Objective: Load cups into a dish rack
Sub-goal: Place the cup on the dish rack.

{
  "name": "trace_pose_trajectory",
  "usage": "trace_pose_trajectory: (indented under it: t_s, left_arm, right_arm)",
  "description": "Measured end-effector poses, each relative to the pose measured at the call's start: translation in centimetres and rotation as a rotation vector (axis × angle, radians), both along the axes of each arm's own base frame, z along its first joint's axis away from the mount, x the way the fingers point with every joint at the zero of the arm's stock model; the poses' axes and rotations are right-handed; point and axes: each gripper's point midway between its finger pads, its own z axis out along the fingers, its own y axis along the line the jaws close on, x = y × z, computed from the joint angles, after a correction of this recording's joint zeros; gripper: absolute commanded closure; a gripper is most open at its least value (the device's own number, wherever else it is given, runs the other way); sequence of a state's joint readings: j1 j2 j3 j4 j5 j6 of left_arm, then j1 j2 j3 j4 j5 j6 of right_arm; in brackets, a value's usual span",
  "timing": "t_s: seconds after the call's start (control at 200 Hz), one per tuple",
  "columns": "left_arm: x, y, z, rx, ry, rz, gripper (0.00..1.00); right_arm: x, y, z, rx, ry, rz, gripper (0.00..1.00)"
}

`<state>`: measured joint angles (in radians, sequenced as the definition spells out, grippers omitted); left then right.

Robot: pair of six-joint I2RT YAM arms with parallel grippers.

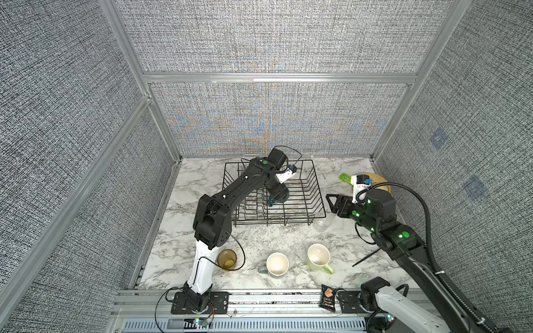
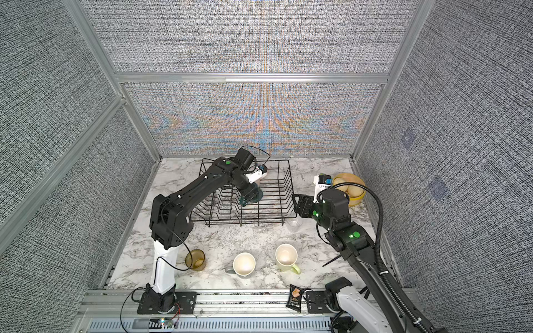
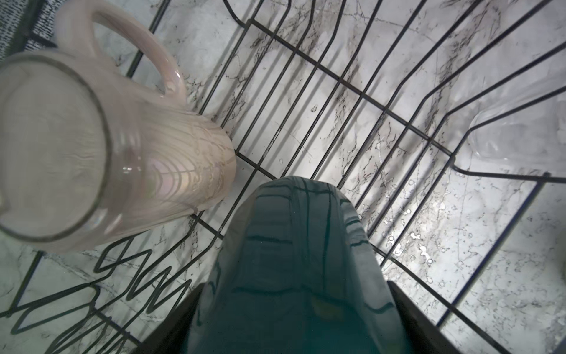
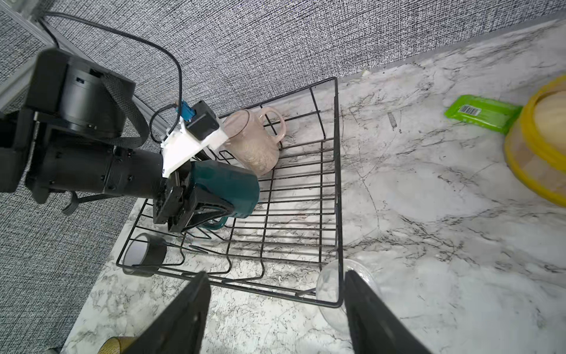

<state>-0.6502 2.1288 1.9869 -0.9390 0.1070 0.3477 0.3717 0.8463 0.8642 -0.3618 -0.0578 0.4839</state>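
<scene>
Left gripper (image 4: 211, 199) is clamped on the dark teal mug (image 4: 232, 187), with the mug's base pointing away from the wrist and its handle off to 1 side. It's inside the dish rack (image 1: 317, 187), low over the floor wires next to the wavy dividers (can't tell if it's actually touching them). Just beside it, toward the rack's back wall, the pale pink mug (image 4: 257, 144) stands mouth up.

Right gripper (image 4: 275, 275) has its 2 fingers spread wide with nothing between them. It hangs by the rack's near right corner, where the small clear glass (image 4: 330, 294) sits on the marble table (image 1: 259, 236) just outside the wire.

The other 3 cups sit along the front of the table, well apart from the rack: amber glass tumbler (image 1: 227, 259), grey mug (image 1: 277, 263) and pale green mug (image 1: 318, 258).

For labels, the green packet (image 4: 481, 115) touching the yellow bowl (image 4: 513, 159) of bread rolls shows a barcode, but its text is too small to read. The dark snack packet (image 1: 328, 298) on the front rail has print I can't make out.
</scene>
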Motion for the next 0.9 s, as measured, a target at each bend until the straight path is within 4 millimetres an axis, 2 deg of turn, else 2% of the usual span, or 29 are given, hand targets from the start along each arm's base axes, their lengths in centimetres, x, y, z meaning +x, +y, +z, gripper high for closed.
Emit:
trace_pose_trajectory:
  t_s: [0.14,0.335,0.64,0.9]
  left_arm:
    - [0.5,-0.1,-1.4,0.039,-0.011,-0.042,0.44]
    - [1.6,-0.4,-1.1,0.057,-0.068,-0.085,0.44]
    - [3.5,0.0,-3.5,0.169,-0.095,-0.114,0.42]
    - [3.6,0.9,-3.8,0.219,-0.104,-0.106,0.34]
  right_arm:
    - [0.6,0.2,0.2,-0.009,0.006,0.004,0.31]
    - [1.1,0.8,0.0,-0.005,0.026,0.023,0.31]
    - [0.9,0.9,-0.1,0.009,0.027,0.022,0.31]
    - [0.9,0.8,-0.6,0.005,0.037,0.019,0.31]
